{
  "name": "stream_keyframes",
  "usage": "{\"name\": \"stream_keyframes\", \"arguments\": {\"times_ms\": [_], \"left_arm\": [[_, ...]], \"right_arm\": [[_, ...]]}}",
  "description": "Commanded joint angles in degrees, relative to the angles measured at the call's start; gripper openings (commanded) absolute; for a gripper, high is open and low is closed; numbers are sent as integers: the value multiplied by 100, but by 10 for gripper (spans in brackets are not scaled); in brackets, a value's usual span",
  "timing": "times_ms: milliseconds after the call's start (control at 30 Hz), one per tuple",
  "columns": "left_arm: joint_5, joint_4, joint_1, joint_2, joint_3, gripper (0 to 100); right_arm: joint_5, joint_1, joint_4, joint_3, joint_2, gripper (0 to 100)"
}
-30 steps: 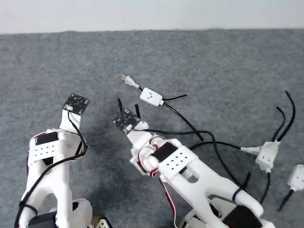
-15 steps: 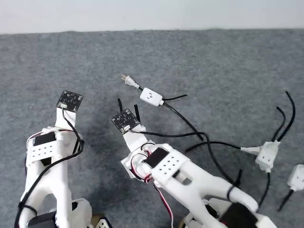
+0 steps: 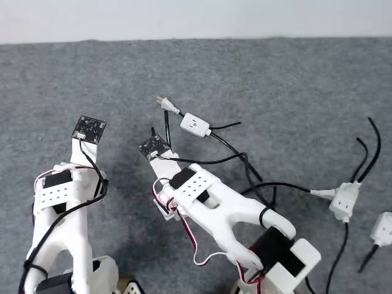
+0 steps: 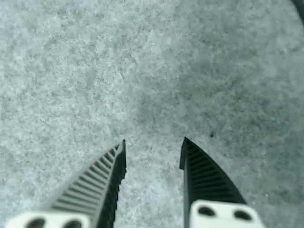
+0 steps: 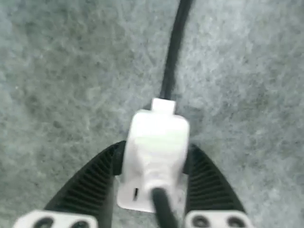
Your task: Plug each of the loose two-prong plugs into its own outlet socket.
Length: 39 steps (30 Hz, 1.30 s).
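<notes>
Now the right gripper sits clamped across the flat sides of a white connector that looks light, rigid and slick, while the left gripper hangs with jaws apart.

My right arm swings left over the grey mat, carrying my right gripper and the white plug clamped in it slightly farther out. The black cord trails along. My left gripper edges outward and left.
</notes>
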Motion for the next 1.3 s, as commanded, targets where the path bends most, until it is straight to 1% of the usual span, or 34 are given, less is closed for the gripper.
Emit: {"name": "stream_keyframes", "arguments": {"times_ms": [0,133,300,400,500,700,900,1000,1067,1167,1267], "left_arm": [[62,-158,-26,-158,-40,173],[62,-167,-18,-158,-40,173],[62,-167,-9,-158,-31,173],[62,-167,105,-149,-13,173],[62,-167,220,-158,75,173],[62,-149,202,-158,75,173],[62,-132,202,-158,75,173],[62,-132,202,-158,75,173],[62,-132,202,-158,84,173],[62,-132,211,-158,84,174],[53,-132,229,-158,84,175]], "right_arm": [[299,558,215,-281,-259,9],[308,1851,646,-273,-892,9],[369,3820,1367,-237,-1684,8],[738,4796,1411,-26,-1859,9],[844,5543,1305,105,-1877,9],[923,6668,1341,167,-1886,9],[1451,7811,1349,193,-1877,9],[1785,8224,1499,202,-1877,12],[2092,8268,1771,246,-1877,28],[2426,7987,2360,176,-1886,112],[2435,7670,3055,-308,-1903,184]]}}
